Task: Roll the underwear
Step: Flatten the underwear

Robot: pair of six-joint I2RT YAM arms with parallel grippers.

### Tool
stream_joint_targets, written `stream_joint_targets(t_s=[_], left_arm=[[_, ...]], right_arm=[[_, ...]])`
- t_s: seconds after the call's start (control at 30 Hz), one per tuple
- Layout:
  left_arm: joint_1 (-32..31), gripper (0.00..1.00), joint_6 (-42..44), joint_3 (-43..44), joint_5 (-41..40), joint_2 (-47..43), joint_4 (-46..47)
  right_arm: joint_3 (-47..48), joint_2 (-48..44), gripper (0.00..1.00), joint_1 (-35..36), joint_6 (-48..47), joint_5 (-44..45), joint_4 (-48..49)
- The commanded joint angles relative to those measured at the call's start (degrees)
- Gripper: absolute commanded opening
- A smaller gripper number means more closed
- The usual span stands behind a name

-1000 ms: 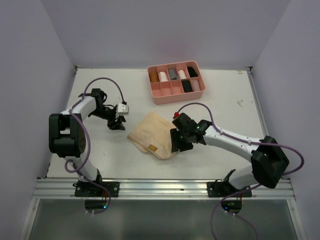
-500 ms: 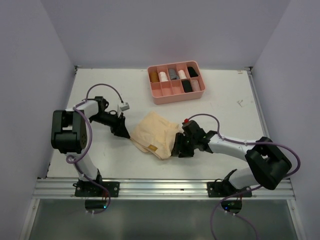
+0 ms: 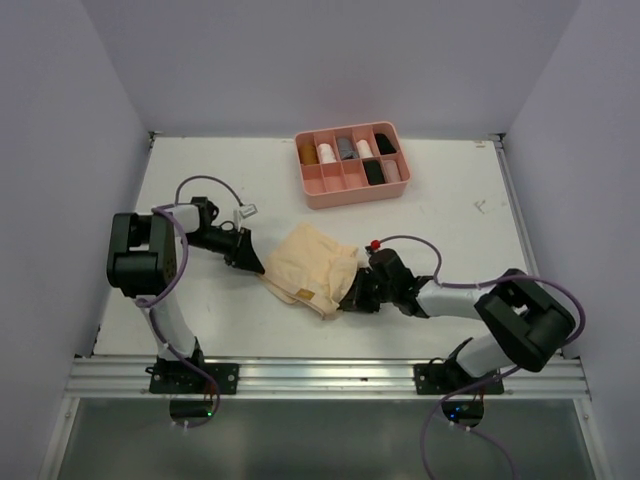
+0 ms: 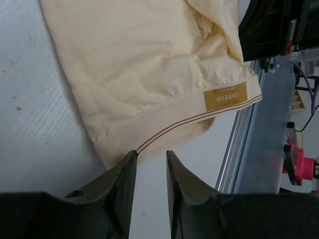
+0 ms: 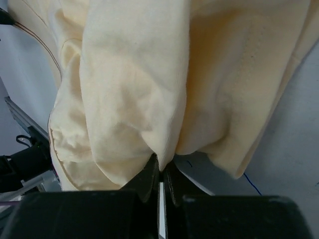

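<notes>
The pale tan underwear [image 3: 308, 268] lies crumpled on the white table, its waistband with a gold "COTTON" label [image 4: 225, 96] toward the near edge. My right gripper [image 3: 350, 297] is at the garment's right edge. In the right wrist view it [image 5: 161, 162] is shut on a fold of the tan cloth, which bunches up above the fingertips. My left gripper [image 3: 255, 262] is low at the garment's left edge. In the left wrist view its jaws [image 4: 151, 153] stand narrowly open over bare table, with the waistband corner [image 4: 117, 149] just at the left fingertip and nothing between them.
A rigid pink divided tray [image 3: 345, 195] stands at the back, with several rolled garments in its compartments. An aluminium rail [image 3: 320, 375] runs along the near table edge, close to the garment's label side. Walls enclose the table on the left, back and right.
Both arms have moved in to the garment's edges. The right gripper has gone from open to shut on the cloth's right edge. The left jaws have narrowed.
</notes>
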Motion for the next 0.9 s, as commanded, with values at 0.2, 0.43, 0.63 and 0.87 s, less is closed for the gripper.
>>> stream_joint_targets(t_s=[0.2, 0.43, 0.63, 0.87], left_arm=[[0.92, 0.42, -7.98, -0.61, -4.97, -3.52, 8.01], [1.09, 0.54, -8.50, 0.70, -9.72, -6.36, 8.47], [-0.57, 0.54, -8.16, 0.70, -12.44, -3.55, 7.42], [-4.53, 0.52, -9.03, 0.00, -12.72, 0.40, 7.94]], right_arm=[[4.67, -15.22, 0.00, -0.21, -6.52, 3.33, -19.26], [3.71, -16.63, 0.00, -0.29, -6.44, 2.63, -21.82], [4.32, -18.30, 0.00, -0.21, -6.09, 2.45, -24.28], [3.71, -20.94, 0.00, -0.30, -5.03, 2.36, -26.48]])
